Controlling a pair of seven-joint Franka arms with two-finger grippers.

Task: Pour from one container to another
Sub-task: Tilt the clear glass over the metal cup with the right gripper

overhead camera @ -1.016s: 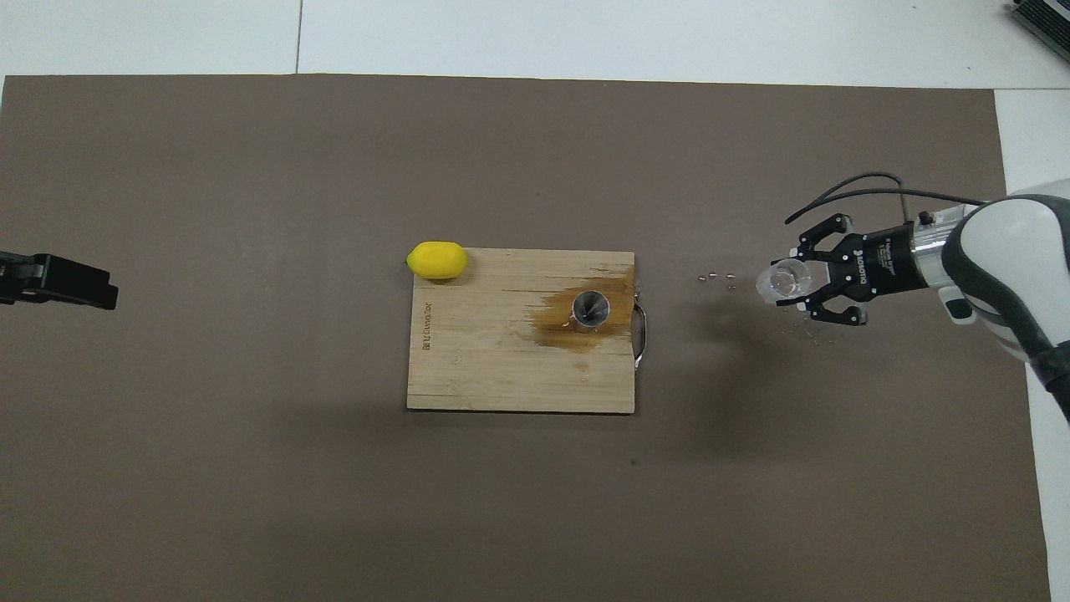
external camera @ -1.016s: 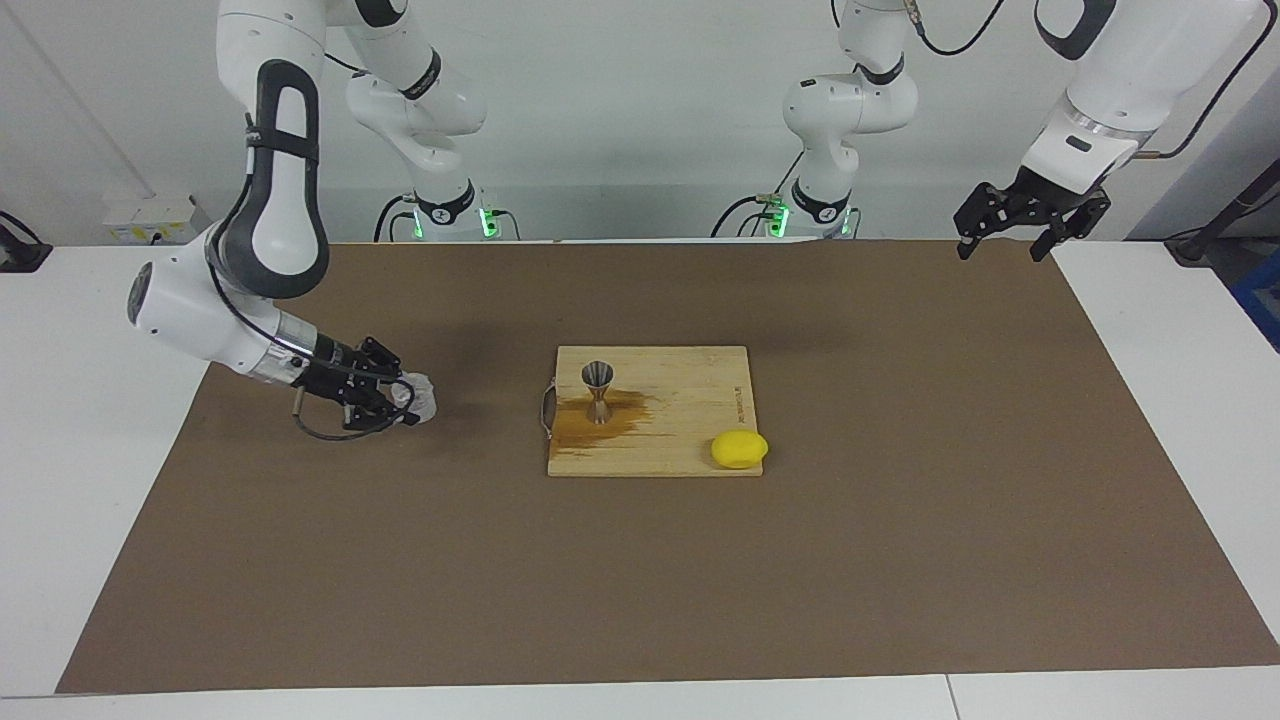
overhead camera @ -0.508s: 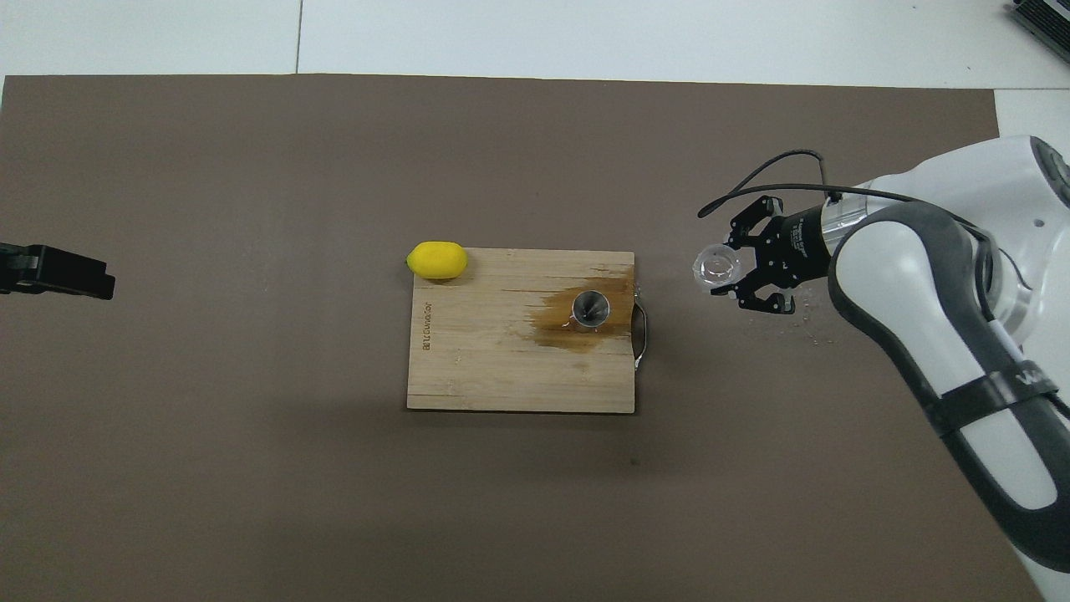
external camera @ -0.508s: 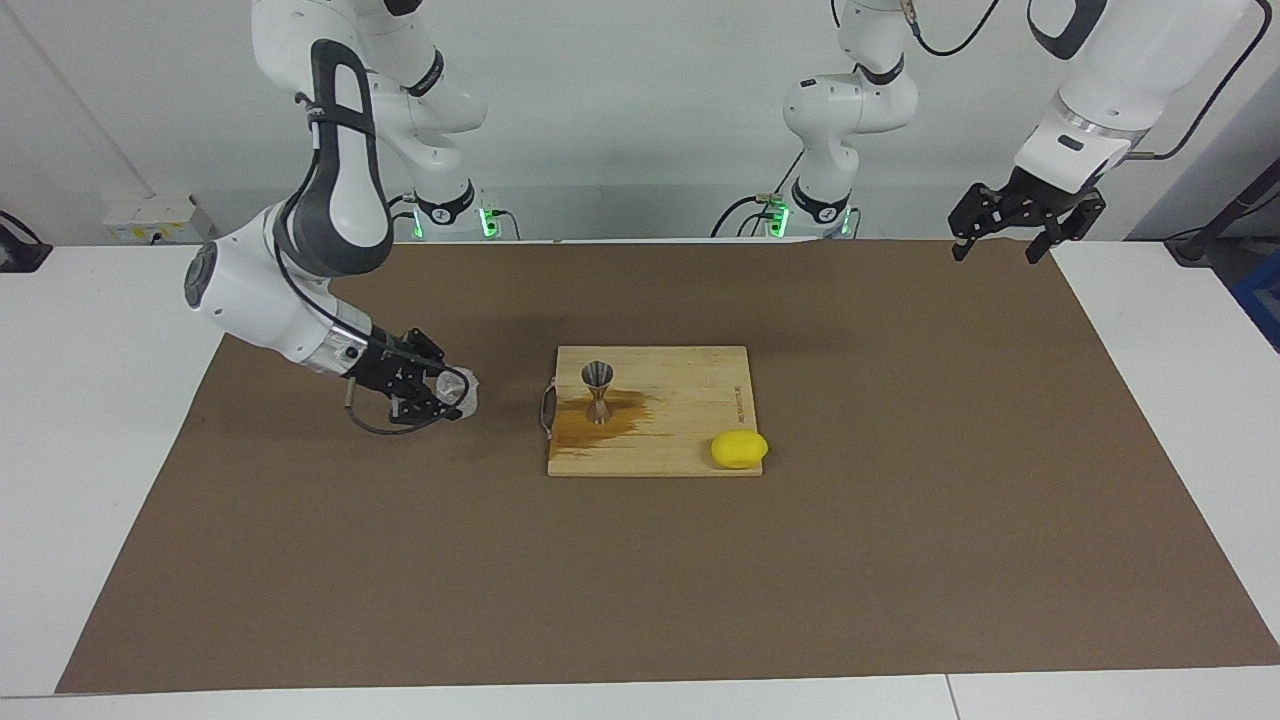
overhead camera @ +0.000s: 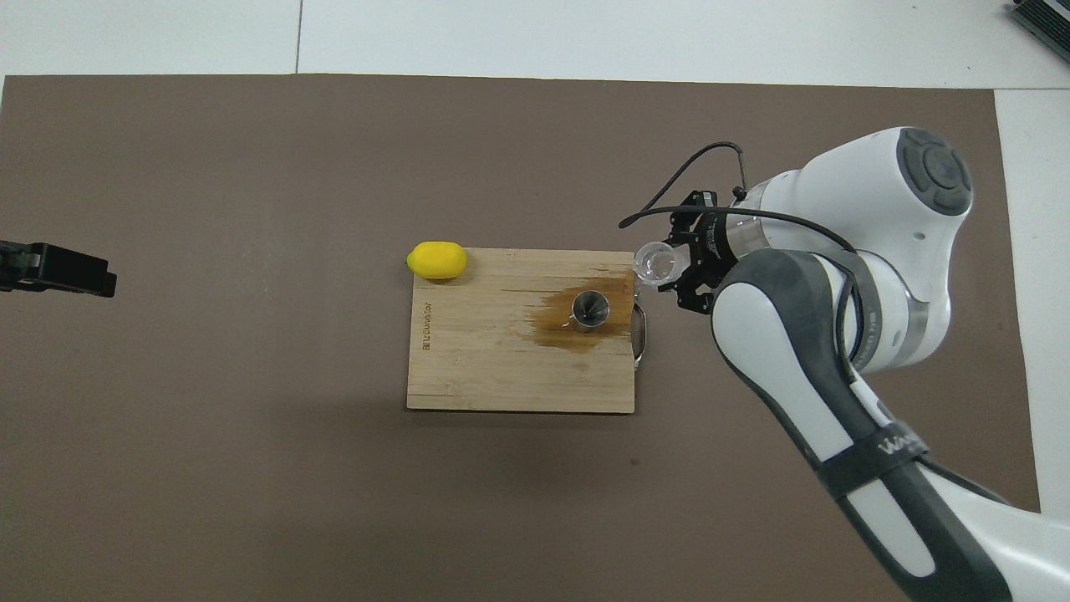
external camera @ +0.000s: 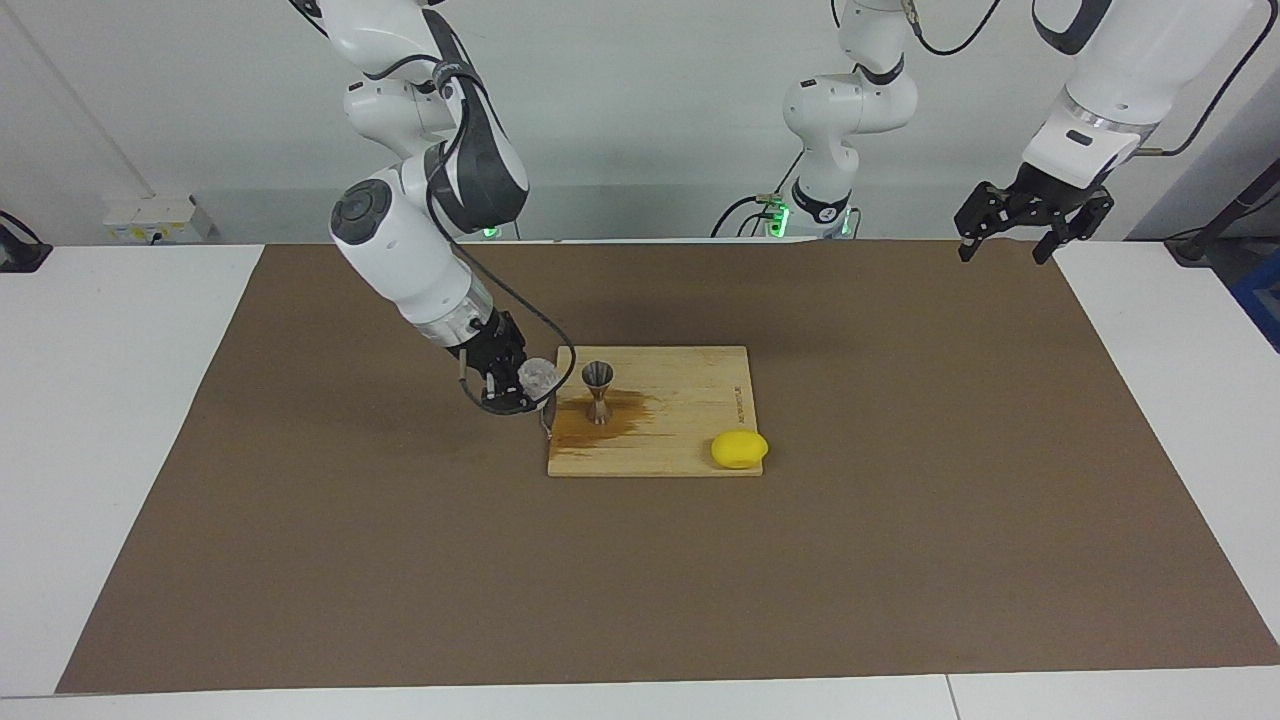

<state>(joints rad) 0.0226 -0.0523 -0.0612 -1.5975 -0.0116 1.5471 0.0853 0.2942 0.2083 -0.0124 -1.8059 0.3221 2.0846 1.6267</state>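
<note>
Table: we see a brown mat [external camera: 900, 500] with 1 cutting board [external camera: 690, 440].
Right gripper [external camera: 515, 385]: clamps glass cup [external camera: 536, 376] beside jigger [external camera: 598, 390].
Left gripper [external camera: 1030, 215]: fingers spread, waiting.

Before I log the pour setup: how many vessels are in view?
2. The glass cup is held by the right gripper at the cutting board's handle edge; the jigger stands upright on that board.

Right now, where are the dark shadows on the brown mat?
Facing view: a soft shadow lies on the brown mat beside the right gripper holding the small clear glass cup. Overhead view: a faint one below the wooden cutting board.
</note>
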